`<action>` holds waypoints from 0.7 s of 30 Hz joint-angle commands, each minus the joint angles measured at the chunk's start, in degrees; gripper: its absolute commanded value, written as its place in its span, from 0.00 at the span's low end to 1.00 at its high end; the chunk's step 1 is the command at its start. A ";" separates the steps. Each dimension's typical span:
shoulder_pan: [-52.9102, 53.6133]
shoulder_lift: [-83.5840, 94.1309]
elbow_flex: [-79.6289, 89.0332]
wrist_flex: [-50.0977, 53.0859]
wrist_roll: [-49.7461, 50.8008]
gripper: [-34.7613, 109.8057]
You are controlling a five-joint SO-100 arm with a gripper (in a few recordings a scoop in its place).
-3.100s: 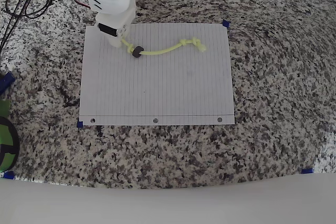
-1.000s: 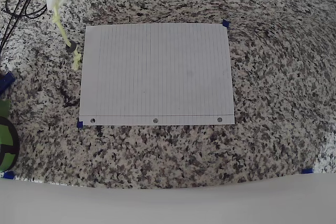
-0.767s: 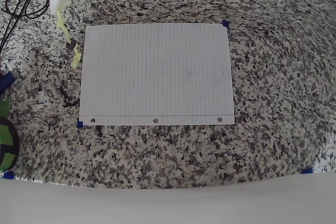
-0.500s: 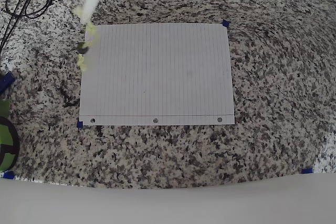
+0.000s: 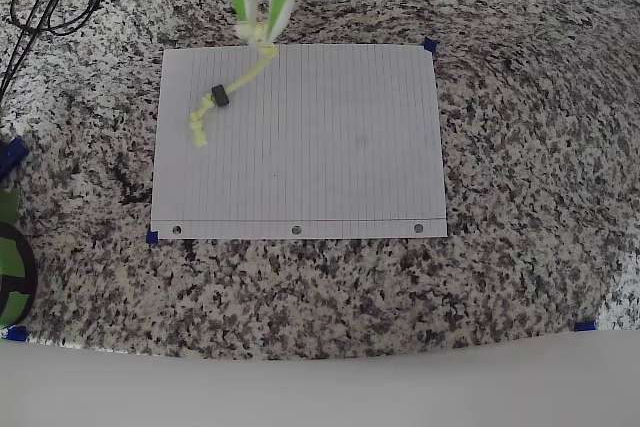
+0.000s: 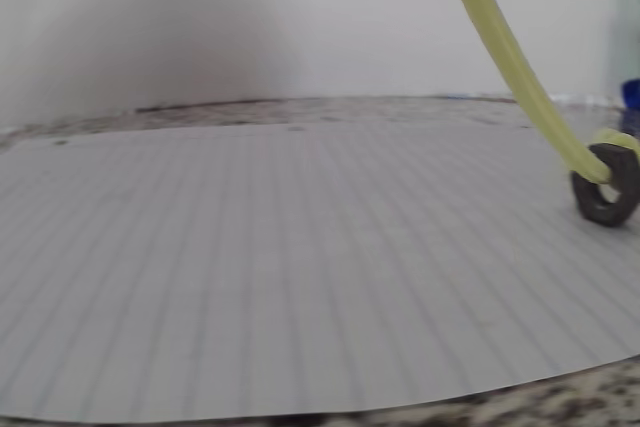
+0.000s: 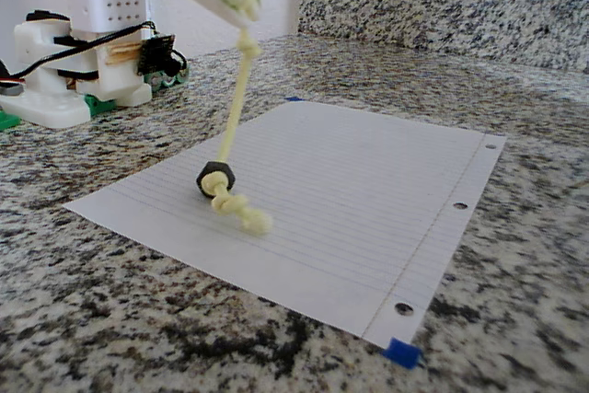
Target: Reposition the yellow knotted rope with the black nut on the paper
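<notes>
Rope [image 5: 232,87] runs, in the overhead view, from its lower knot resting on the paper's [image 5: 330,167] upper-left part, past the nut [image 5: 220,98] touching the sheet, slanting up and right to the gripper [image 5: 261,32], whose jaws are pinched on its upper knot.

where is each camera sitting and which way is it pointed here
Overhead view: above the counter, looking straight down on the paper; the gripper enters at the top edge, jaws shut on the yellow knotted rope.
Wrist view: rides low on the arm, looking across the paper; the rope slants down to the black nut.
Fixed view: low at the counter's side, facing the arm's base.
Shared: all three show paper, rope and nut.
</notes>
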 commanded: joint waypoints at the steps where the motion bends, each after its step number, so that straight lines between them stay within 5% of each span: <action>1: -1.58 2.02 1.76 -0.09 5.89 0.24; 9: -5.98 3.87 7.12 -0.79 20.39 0.24; 21: -15.91 4.13 13.71 -11.25 28.04 0.24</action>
